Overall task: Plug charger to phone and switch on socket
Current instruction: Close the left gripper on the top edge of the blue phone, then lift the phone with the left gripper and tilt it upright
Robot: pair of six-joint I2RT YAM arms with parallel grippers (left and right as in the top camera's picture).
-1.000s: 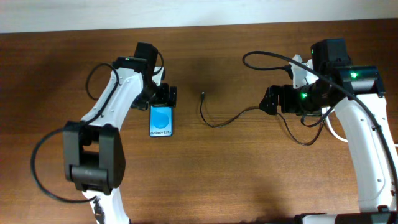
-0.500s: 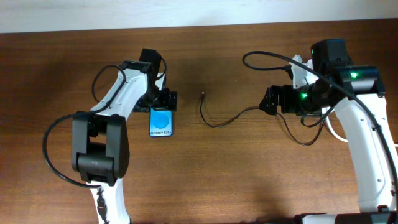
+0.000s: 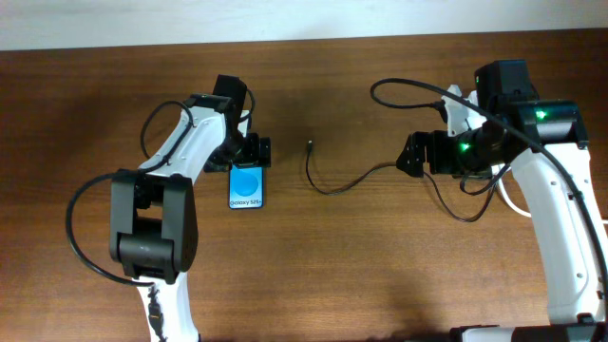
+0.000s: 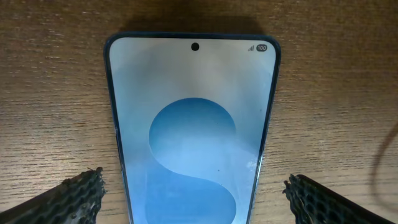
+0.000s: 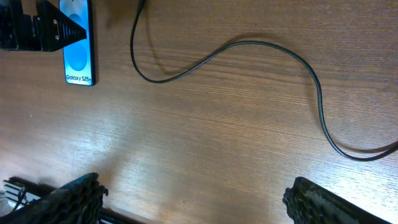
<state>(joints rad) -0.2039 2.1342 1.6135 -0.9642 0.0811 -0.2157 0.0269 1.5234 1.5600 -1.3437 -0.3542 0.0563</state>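
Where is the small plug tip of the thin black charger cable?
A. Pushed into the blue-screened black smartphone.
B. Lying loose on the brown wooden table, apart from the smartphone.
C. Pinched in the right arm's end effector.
B: the plug tip of the thin black charger cable lies on the brown wooden table, with a clear gap between it and the blue-screened black smartphone.

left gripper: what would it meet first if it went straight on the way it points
Probably the phone, lying between its open fingers in the wrist view; depth is unclear.
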